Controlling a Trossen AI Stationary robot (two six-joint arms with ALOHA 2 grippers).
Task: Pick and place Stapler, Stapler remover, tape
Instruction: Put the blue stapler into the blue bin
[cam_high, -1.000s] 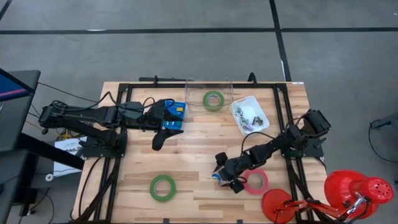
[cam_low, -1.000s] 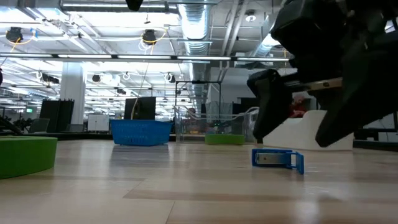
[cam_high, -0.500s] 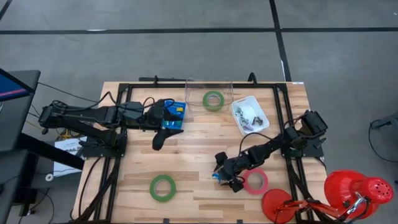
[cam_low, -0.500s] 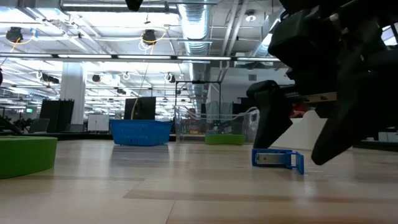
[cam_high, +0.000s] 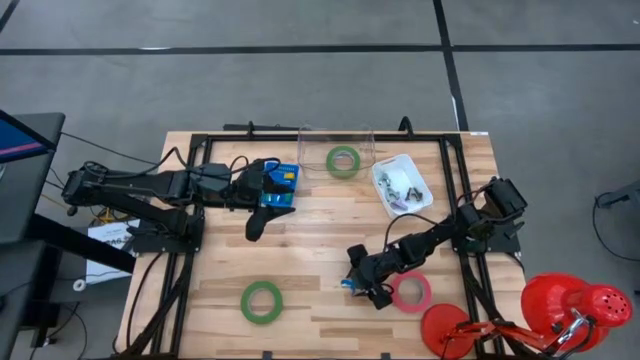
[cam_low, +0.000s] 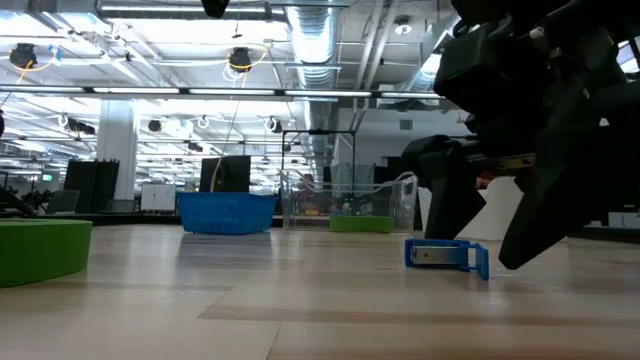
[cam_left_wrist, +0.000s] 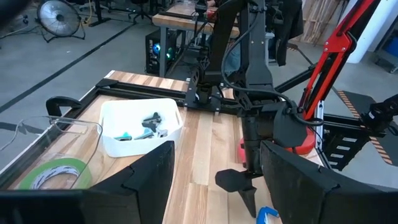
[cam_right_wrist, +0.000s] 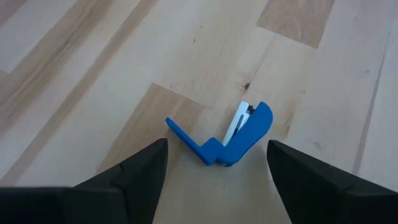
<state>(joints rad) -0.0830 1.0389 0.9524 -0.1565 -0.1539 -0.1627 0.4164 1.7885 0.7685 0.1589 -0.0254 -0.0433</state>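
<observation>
On my light plank wooden table (cam_high: 310, 240) the tape rolls lie scattered: green ones (cam_high: 261, 301) front-left and in the clear bin (cam_high: 343, 160), a pinkish-red one (cam_high: 410, 291) beside my right gripper (cam_high: 362, 280). That arm is stretched low, fingers spread wide astride the small blue plastic staple remover (cam_right_wrist: 224, 138), I'd judge for a pinch. My left gripper (cam_high: 256, 226) waits, fingers apart, near the blue basket (cam_high: 281, 186)

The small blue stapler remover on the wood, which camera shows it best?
The right wrist view: the blue stapler remover fills the middle, unobstructed. The low view shows it side-on. In the high view the right claw mostly covers it. The left wrist view catches only a corner.
</observation>
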